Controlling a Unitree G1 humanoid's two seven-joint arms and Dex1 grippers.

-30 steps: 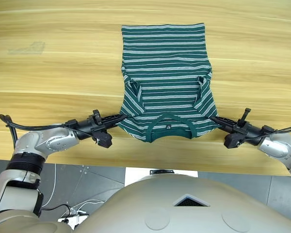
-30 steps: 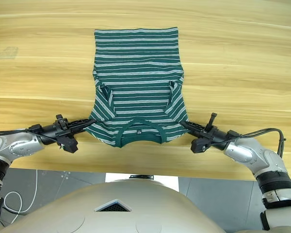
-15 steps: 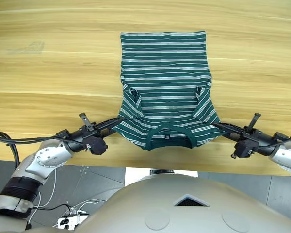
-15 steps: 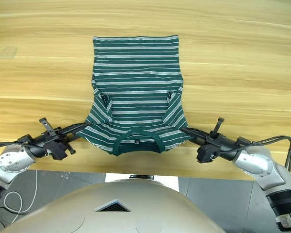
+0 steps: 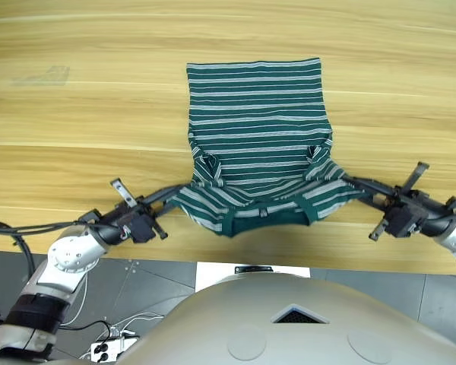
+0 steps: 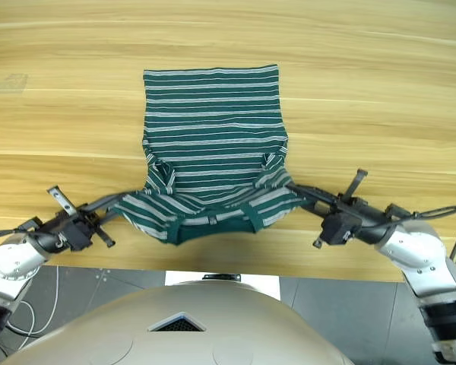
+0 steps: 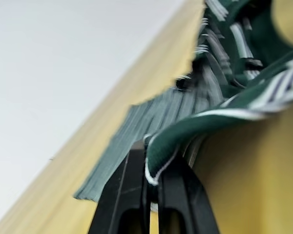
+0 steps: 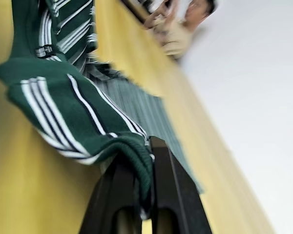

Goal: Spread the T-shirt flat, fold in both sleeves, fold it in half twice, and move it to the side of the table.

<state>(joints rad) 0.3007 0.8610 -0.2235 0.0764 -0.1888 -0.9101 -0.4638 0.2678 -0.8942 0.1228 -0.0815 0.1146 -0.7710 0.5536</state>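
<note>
table (image 5: pixel 76 114): light wood-grain planks, seams running across | pale smudged patch (image 5: pixel 42 74): on the table's far left part | floor (image 5: pixel 148 283): grey tiles below the table's near edge | white panel (image 5: pixel 213 268): on the floor just past that edge | power strip (image 5: pixel 106 350) and loose cables (image 5: pixel 125 325): floor, lower left
</note>
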